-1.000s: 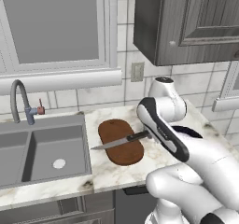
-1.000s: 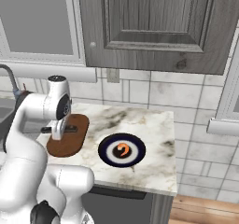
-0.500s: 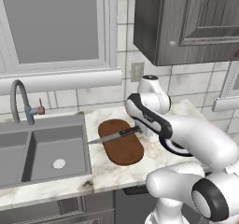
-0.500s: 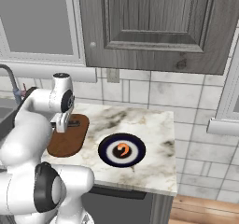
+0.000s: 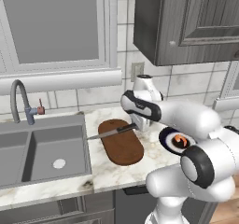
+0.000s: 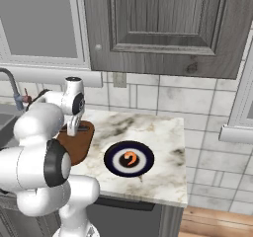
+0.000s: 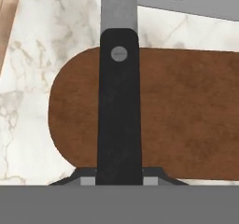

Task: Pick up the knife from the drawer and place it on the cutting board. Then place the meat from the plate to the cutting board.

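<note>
My gripper (image 5: 139, 125) is shut on the black handle of the knife (image 5: 112, 132). It holds the knife level, low over the rear end of the dark reddish-brown cutting board (image 5: 122, 146), with the silver blade pointing toward the sink. In the hand view the knife (image 7: 119, 106) runs up from my gripper (image 7: 119, 180) across the cutting board (image 7: 186, 111). The navy-rimmed plate (image 6: 111, 159) lies to the right of the cutting board (image 6: 76, 147) with the orange-pink meat (image 6: 130, 158) on its dark centre. From the left the plate (image 5: 165, 136) and meat (image 5: 181, 140) are partly behind my arm. The drawer is out of view.
A grey sink (image 5: 42, 153) with a curved faucet (image 5: 18, 97) lies left of the board. The marble counter (image 6: 163, 142) stretches right of the plate to its edge. Dark wall cabinets (image 5: 186, 22) hang above, and the tiled wall is close behind the hand.
The hand has carried the knife from over the board's middle toward its rear end, nearer the wall. The grip has stayed the same.
</note>
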Available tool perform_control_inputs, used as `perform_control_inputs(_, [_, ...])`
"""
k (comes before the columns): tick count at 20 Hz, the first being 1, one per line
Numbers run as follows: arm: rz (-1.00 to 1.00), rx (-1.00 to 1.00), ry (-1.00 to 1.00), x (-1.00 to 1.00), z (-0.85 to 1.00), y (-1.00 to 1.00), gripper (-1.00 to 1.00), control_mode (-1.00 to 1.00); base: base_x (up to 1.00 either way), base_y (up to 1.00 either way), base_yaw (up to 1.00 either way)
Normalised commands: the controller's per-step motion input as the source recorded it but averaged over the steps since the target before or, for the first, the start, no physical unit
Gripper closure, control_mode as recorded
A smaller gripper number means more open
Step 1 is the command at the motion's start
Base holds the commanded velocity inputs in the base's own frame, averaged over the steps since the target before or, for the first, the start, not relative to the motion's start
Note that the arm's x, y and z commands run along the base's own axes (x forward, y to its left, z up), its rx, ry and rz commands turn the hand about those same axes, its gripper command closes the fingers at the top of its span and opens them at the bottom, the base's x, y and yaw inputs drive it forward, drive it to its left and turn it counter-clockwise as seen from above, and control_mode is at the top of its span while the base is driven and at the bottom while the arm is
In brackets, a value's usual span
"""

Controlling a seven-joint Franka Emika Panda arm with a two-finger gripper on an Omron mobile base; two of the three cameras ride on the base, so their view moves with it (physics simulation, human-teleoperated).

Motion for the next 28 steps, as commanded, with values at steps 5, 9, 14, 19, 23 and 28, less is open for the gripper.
perform_control_inputs(5, [-0.01,-0.01,0.04,0.32,-0.4,-0.03,1.0,-1.0,0.0,0.0,0.0])
perform_control_inputs(9, [-0.02,-0.02,0.03,0.32,-0.26,0.0,1.0,-1.0,0.0,0.0,0.0])
perform_control_inputs(14, [-0.03,0.0,0.04,0.37,-0.08,0.0,1.0,-1.0,0.0,0.0,0.0])
perform_control_inputs(19, [-0.01,0.0,0.04,0.28,-0.15,0.0,1.0,-1.0,0.0,0.0,0.0])
perform_control_inputs(23, [0.0,-0.02,0.03,0.18,-0.35,0.0,1.0,-1.0,0.0,0.0,0.0])
perform_control_inputs(28, [0.0,-0.01,0.0,0.23,-0.24,0.02,1.0,-1.0,0.0,0.0,0.0])
